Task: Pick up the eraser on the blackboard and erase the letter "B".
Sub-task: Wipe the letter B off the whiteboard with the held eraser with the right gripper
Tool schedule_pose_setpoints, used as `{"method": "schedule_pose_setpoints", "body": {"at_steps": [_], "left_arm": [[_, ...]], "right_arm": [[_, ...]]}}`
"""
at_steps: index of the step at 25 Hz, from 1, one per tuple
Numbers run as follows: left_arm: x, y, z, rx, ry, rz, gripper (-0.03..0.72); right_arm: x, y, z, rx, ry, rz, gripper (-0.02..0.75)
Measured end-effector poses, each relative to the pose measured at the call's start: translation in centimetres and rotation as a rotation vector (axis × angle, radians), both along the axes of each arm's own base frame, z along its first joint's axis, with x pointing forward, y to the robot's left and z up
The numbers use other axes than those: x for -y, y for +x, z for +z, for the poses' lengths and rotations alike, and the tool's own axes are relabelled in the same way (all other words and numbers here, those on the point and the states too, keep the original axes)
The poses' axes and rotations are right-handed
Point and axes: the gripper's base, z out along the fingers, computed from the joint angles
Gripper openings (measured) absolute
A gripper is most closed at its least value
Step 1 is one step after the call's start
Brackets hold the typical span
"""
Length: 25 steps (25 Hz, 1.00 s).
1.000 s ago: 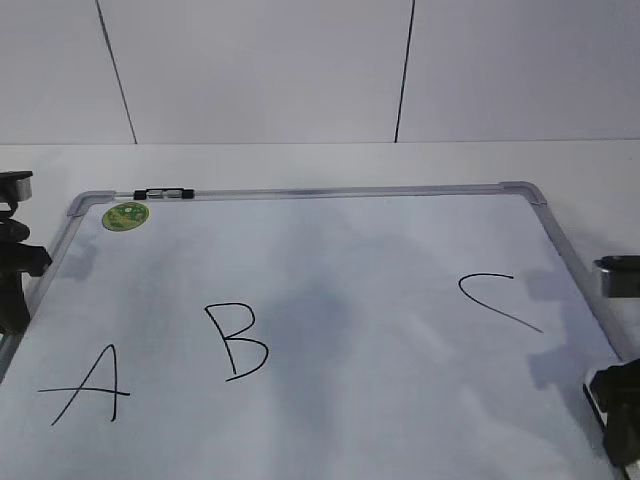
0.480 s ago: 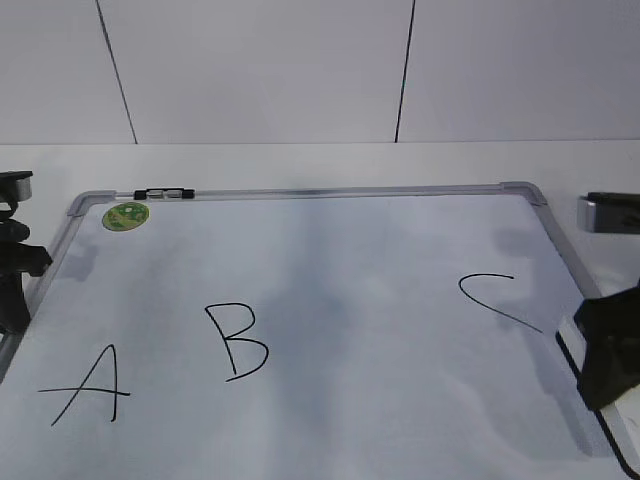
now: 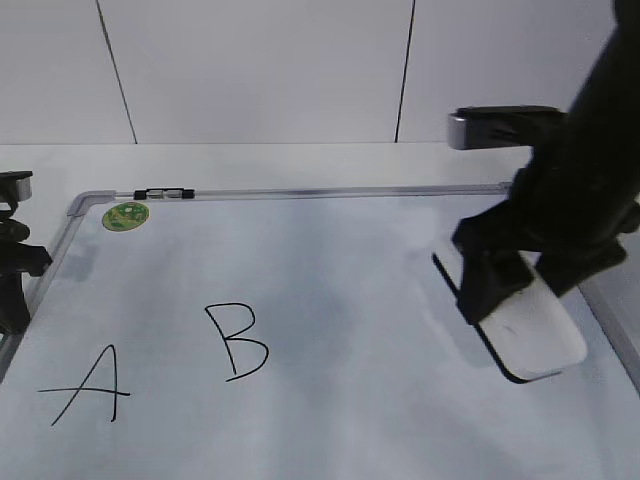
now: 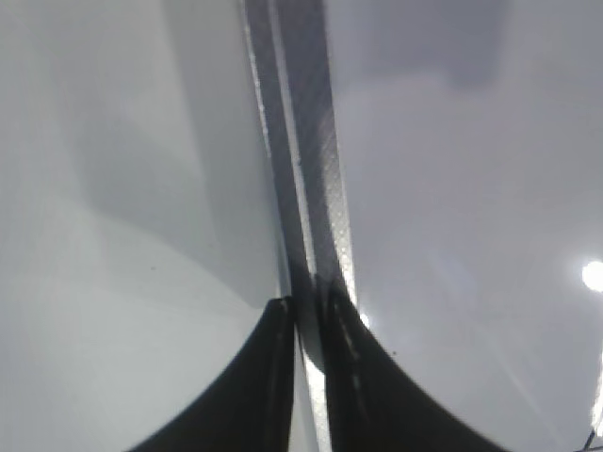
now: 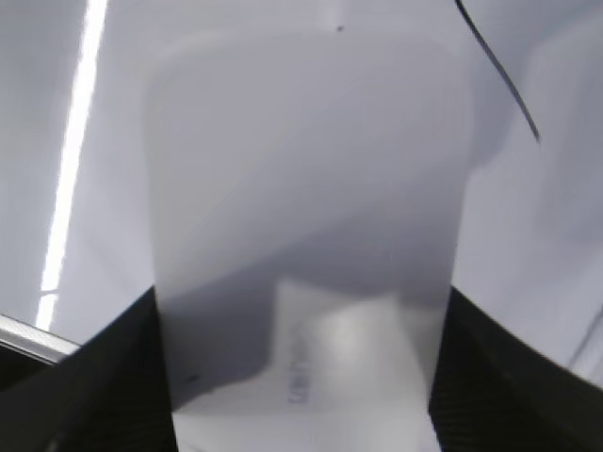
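— Eraser [image 3: 528, 335] clamped across its width in right claw [image 3: 520, 275], tilted above blackboard's [image 3: 330, 240] right side, well apart from letter "B" [image 3: 236, 341]. Left claw [image 4: 306, 315] nearly together, on blackboard's frame.

— Could slip mid-carry, or smear neighbouring "A" [image 3: 88, 385] on overshoot.

White eraser [image 3: 535, 340], black letter "B" [image 3: 237, 341], green sticker [image 3: 126, 215].

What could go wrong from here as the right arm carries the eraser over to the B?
The eraser sits tilted in the right gripper, so only one edge may meet the blackboard and leave strokes behind. The letter "B" stands close to the A; an overshoot may smear that. The C is hidden behind the arm and may get wiped.
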Motion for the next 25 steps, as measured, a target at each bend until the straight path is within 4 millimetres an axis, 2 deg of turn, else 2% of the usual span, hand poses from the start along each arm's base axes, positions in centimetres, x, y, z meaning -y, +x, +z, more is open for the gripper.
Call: {"method": "schedule_pose_setpoints", "body": {"at_steps": [6, 11, 14, 18, 25], "left_arm": [[0.0, 0.0, 0.0, -0.002, 0.0, 0.0, 0.055], [0.0, 0.0, 0.0, -0.002, -0.003, 0.004, 0.055], [0.0, 0.0, 0.0, -0.004, -0.005, 0.004, 0.055], [0.0, 0.0, 0.0, -0.004, -0.005, 0.005, 0.055], [0.1, 0.0, 0.1, -0.004, -0.011, 0.009, 0.055]], "right_arm": [[-6.1, 2.9, -0.1, 0.038, 0.002, 0.13, 0.524], [-10.4, 5.6, -0.6, 0.081, 0.018, 0.198, 0.524], [-13.1, 6.6, -1.6, 0.089, 0.021, 0.241, 0.524], [-16.5, 6.8, -3.3, 0.096, 0.006, 0.311, 0.524], [-21.0, 4.9, -6.8, 0.075, -0.062, 0.441, 0.524]]}}
